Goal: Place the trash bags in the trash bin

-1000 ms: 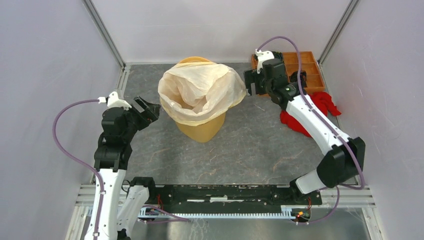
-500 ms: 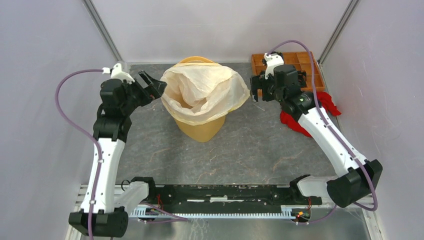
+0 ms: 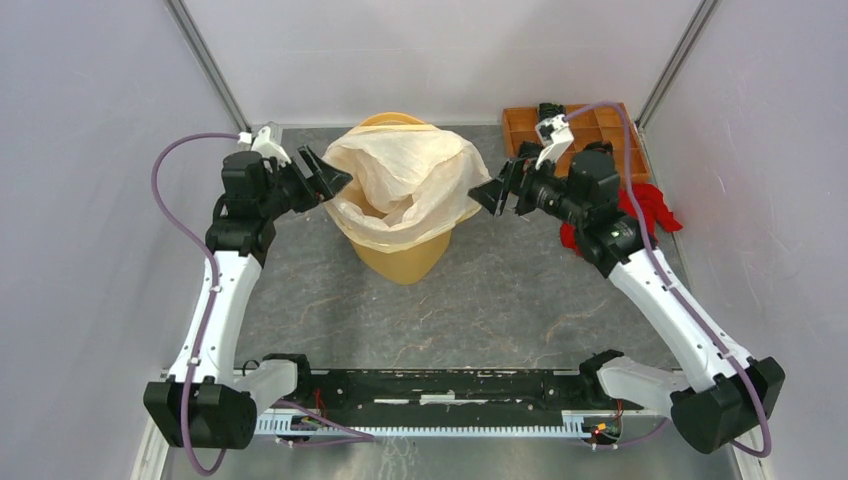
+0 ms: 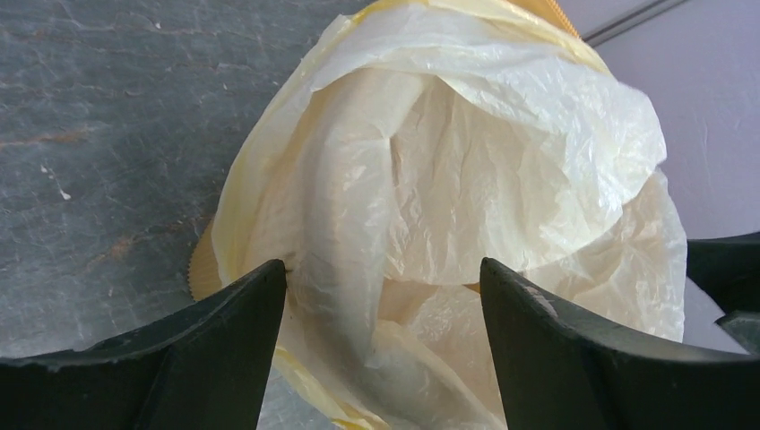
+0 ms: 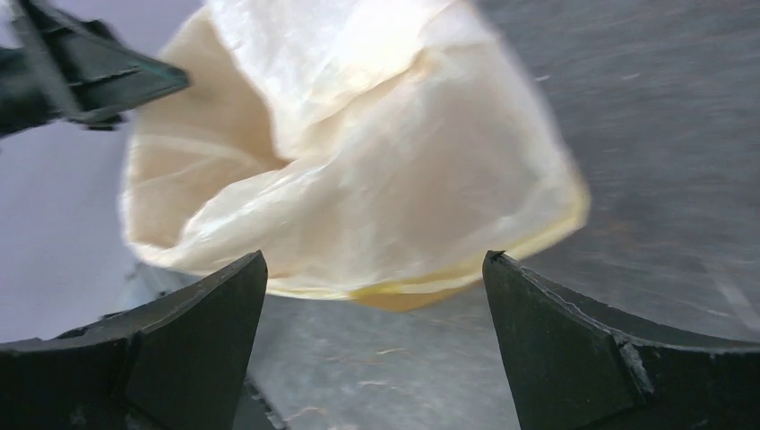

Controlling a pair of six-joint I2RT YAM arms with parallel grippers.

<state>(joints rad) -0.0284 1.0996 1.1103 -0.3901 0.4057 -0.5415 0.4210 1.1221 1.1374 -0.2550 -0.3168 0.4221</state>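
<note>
1. A grey mottled table [image 3: 500, 300] is seen, with the trash bin [image 3: 405, 262] stood upright toward its far middle.
2. The left arm [image 3: 215, 300] is stretched up from its base, well nearer than the bin, and is bent at the wrist so that its tool is turned toward the bin's left rim.
3. The right arm [image 3: 670, 300] is likewise extended from the near side, and its wrist is levelled toward the bin's right rim.
4. The trash bag [image 3: 405, 185] is draped over the bin's mouth, its edge is hung down the outer wall, and its crumpled middle is sunk inside; a strip of the far rim is left uncovered.
5. An orange tray [image 3: 625, 150] is set to the right of the bin, at the far edge.
6. A red cloth [image 3: 650, 205] is laid right of the bin, just nearer than the tray.
7. The left gripper [image 3: 330, 178] is held just beside the bag at the bin's left rim, fingers spread, nothing pinched.
8. The right gripper [image 3: 485, 195] is held just off the bag at the bin's right rim, fingers spread wide, nothing gripped.
</note>
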